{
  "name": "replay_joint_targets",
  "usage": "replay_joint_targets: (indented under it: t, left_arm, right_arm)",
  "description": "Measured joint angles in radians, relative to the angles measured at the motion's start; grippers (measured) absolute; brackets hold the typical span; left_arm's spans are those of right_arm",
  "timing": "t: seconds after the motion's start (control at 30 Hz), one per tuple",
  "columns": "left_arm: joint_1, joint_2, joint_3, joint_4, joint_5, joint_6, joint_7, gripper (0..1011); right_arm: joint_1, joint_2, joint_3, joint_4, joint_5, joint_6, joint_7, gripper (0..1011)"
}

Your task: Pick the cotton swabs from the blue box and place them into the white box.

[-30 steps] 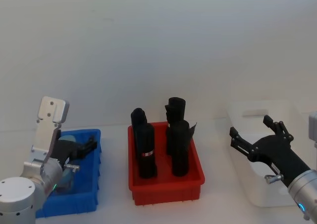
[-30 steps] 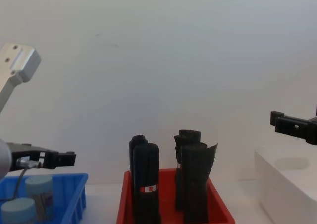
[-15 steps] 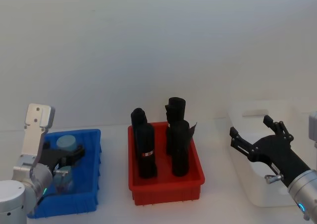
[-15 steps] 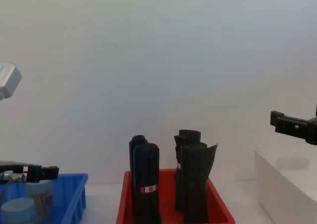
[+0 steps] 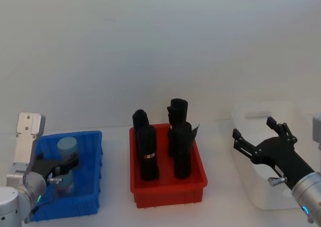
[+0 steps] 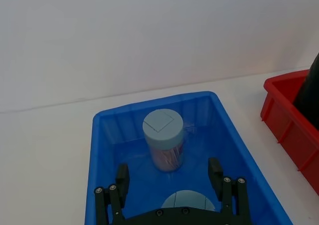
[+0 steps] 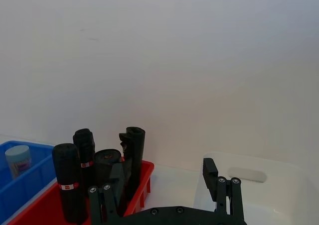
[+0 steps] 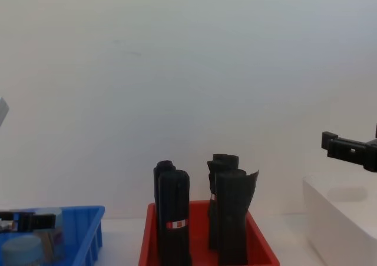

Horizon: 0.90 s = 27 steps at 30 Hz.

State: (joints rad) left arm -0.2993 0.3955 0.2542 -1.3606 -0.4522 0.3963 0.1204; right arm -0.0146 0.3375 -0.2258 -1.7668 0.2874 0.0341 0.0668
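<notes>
— Where are the clear, grey-lidded cotton swab tubs?
— Both upright in the bright blue plastic bin, at 9 o'clock from the red plastic bin of black rolls. The left gripper is inside it, fingers spread either side of the nearer tub.
— And the right gripper?
— Fingers released, over the plain white plastic bin at 3 o'clock

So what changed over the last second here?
The left gripper dropped from above the blue box down into it, moving to the left. Its fingers are open on either side of the nearer swab tub, with nothing gripped yet. The farther tub, the right gripper open over the white box, and the black rolls in the red bin stayed put.
</notes>
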Motion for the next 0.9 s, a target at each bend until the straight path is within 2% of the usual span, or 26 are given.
replay_joint_targets:
  t: [0.43, 0.9]
  left_arm:
    - [0.011, 0.001, -0.011, 0.015, -0.023, 0.006, 0.003, 1004]
    - [0.040, 0.006, -0.020, -0.020, -0.050, 0.010, 0.008, 1004]
  right_arm:
    - [0.000, 0.000, 0.000, 0.000, 0.000, 0.000, 0.000, 1002]
    - [0.000, 0.000, 0.000, 0.000, 0.000, 0.000, 0.000, 1002]
